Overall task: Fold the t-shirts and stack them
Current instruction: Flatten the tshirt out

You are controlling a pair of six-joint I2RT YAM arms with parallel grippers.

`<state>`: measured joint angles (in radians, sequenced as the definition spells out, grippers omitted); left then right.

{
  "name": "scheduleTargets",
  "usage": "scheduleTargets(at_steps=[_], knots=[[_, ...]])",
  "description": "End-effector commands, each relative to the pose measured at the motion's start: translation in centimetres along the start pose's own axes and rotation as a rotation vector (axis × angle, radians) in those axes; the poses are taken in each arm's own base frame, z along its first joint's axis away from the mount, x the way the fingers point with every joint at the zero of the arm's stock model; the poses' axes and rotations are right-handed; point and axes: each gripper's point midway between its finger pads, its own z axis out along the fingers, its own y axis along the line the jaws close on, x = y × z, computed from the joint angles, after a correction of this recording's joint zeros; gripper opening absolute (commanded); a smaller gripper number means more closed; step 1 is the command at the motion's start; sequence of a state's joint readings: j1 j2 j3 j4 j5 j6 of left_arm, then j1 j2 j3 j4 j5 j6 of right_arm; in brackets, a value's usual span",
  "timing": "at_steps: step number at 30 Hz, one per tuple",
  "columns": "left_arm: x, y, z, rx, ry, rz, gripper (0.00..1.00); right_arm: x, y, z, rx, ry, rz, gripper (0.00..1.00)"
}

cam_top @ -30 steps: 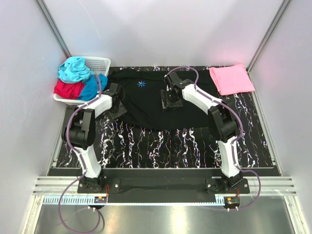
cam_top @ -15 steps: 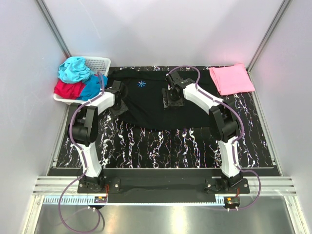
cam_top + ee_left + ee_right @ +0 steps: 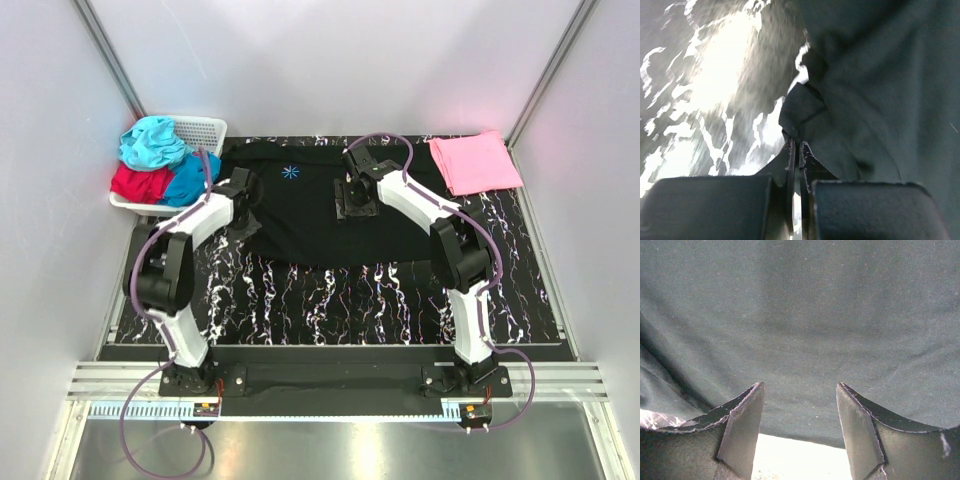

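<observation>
A large black t-shirt (image 3: 320, 215) with a light-blue starburst (image 3: 290, 173) lies spread across the back of the table. My left gripper (image 3: 243, 192) is at its left edge. In the left wrist view its jaws (image 3: 796, 146) are shut on a small bunched fold of the black cloth (image 3: 805, 112). My right gripper (image 3: 352, 198) hovers over the middle of the shirt, and its fingers (image 3: 799, 390) stand open above the black fabric (image 3: 800, 315) with nothing between them. A folded pink t-shirt (image 3: 475, 160) lies at the back right. Teal (image 3: 150, 142), red (image 3: 135, 183) and blue (image 3: 190, 180) t-shirts are heaped at the back left.
A white lattice basket (image 3: 205, 130) stands in the back left corner under the heaped shirts. The black marble-patterned table (image 3: 340, 300) shows bare in front of the black shirt. Grey walls close in on both sides and the back.
My left gripper has slid a little towards the back along the shirt's left edge and closed on the cloth. The right gripper has barely moved and stays open.
</observation>
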<state>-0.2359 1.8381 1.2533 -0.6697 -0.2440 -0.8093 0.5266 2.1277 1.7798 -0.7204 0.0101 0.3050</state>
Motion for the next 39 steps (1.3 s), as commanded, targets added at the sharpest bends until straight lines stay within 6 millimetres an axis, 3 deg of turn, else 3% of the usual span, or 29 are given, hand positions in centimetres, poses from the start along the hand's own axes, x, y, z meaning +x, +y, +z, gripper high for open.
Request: scheduleTargets(at_steps=[1,4,9,15,19,26,28,29,33,36,39], knots=[[-2.0,-0.2,-5.2,0.048,-0.130,0.010,0.00,-2.5,0.6,-2.6,-0.032,-0.094,0.034,0.66],[-2.0,0.0,-8.6,0.092,-0.166,0.006,0.00,-2.3,0.7,-2.7,-0.039,-0.094,0.046,0.66],[0.4,1.9,-11.3,0.071,-0.151,0.008,0.00,-2.0,0.6,-3.0,-0.039,-0.094,0.048,0.66],[5.3,4.5,-11.4,0.074,-0.049,0.022,0.00,-1.7,0.3,-3.4,-0.030,-0.101,0.041,0.66],[8.1,7.3,-12.4,0.052,-0.016,0.006,0.00,-1.3,0.0,-3.5,-0.019,-0.099,0.037,0.66],[11.2,10.5,-13.4,0.049,-0.001,-0.054,0.02,-0.4,-0.1,-3.0,-0.022,-0.073,0.041,0.66],[12.0,11.4,-13.5,0.047,-0.002,-0.072,0.15,-0.3,-0.2,-2.9,-0.021,-0.068,0.042,0.65],[12.1,11.6,-13.5,0.048,-0.004,-0.077,0.30,-0.2,-0.2,-3.0,-0.022,-0.066,0.042,0.66],[13.0,12.4,-13.1,0.040,0.006,-0.083,0.64,-0.2,-0.1,-3.3,-0.026,-0.074,0.041,0.65],[13.3,12.9,-12.8,0.021,0.007,-0.075,0.69,-0.3,0.0,-3.8,-0.031,-0.081,0.042,0.65],[13.4,12.9,-12.8,0.025,0.003,-0.079,0.67,-0.2,0.1,-3.9,-0.037,-0.079,0.045,0.66]])
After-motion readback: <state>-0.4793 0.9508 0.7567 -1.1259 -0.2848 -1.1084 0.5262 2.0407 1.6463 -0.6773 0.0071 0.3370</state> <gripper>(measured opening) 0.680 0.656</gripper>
